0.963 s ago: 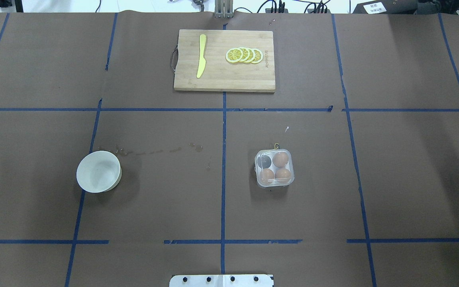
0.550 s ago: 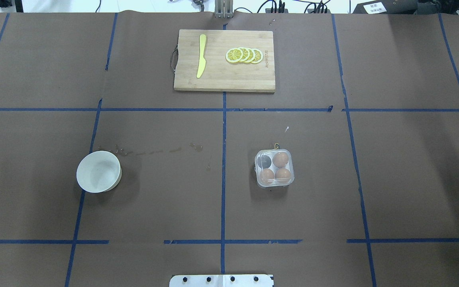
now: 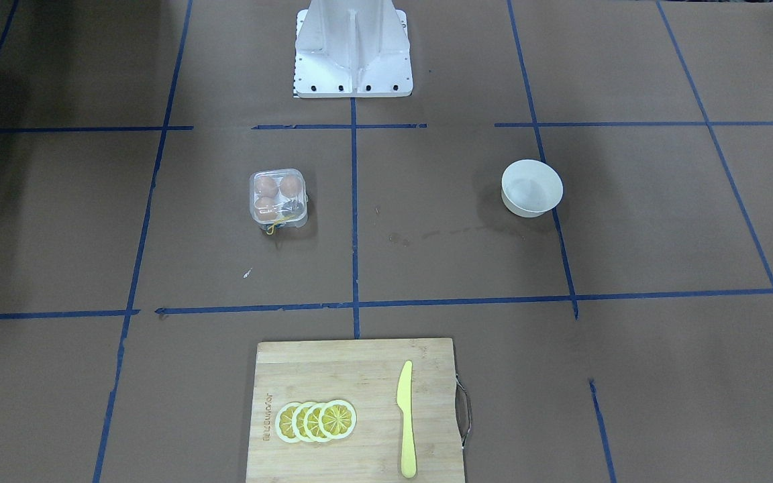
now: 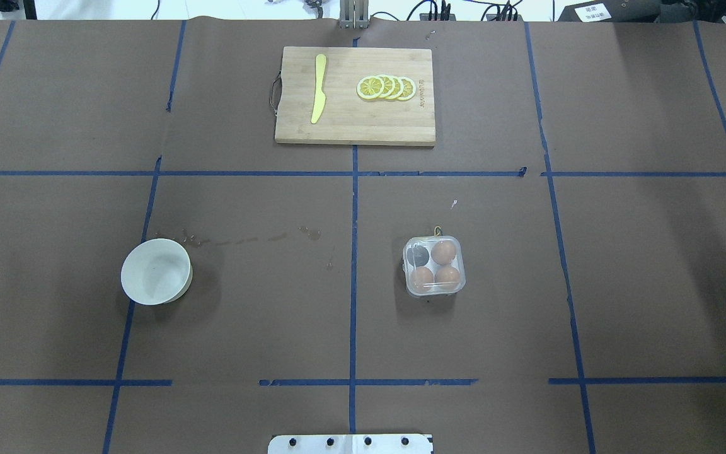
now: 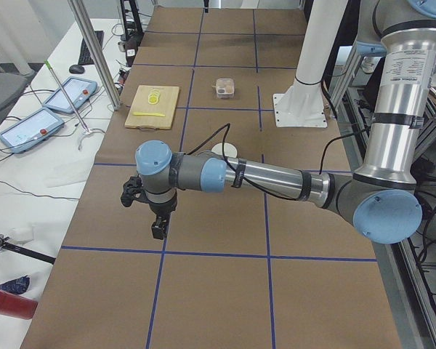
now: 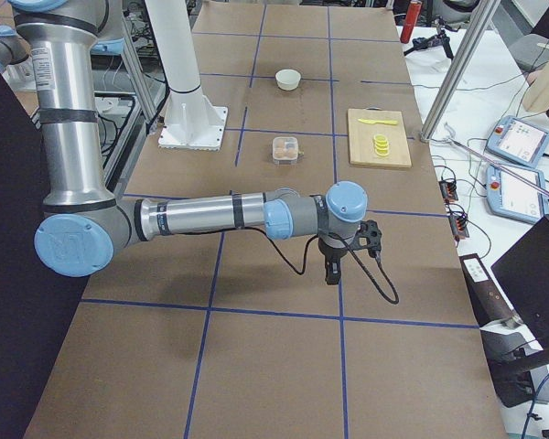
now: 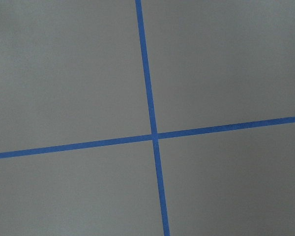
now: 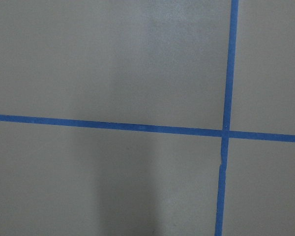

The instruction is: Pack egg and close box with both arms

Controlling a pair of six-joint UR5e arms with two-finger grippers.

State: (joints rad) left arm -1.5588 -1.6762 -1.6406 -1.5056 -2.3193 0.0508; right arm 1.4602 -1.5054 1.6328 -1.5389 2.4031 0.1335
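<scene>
The clear box (image 4: 434, 266) sits right of the table's middle with its lid down; it also shows in the front-facing view (image 3: 278, 196). Three tan eggs (image 4: 443, 252) lie in it, and the fourth cell (image 4: 421, 255) looks dark. I cannot tell which egg is the task's. The left gripper (image 5: 158, 230) hangs over bare paper far from the box, in the exterior left view only. The right gripper (image 6: 330, 273) hangs likewise in the exterior right view, and its tip shows at the top edge of the exterior left view. I cannot tell whether either is open or shut. Both wrist views show only brown paper with blue tape.
A white bowl (image 4: 155, 272) stands left of centre. A wooden cutting board (image 4: 350, 129) at the far edge carries a yellow knife (image 4: 319, 88) and lemon slices (image 4: 386, 87). The white robot base (image 3: 353, 50) is at the near edge.
</scene>
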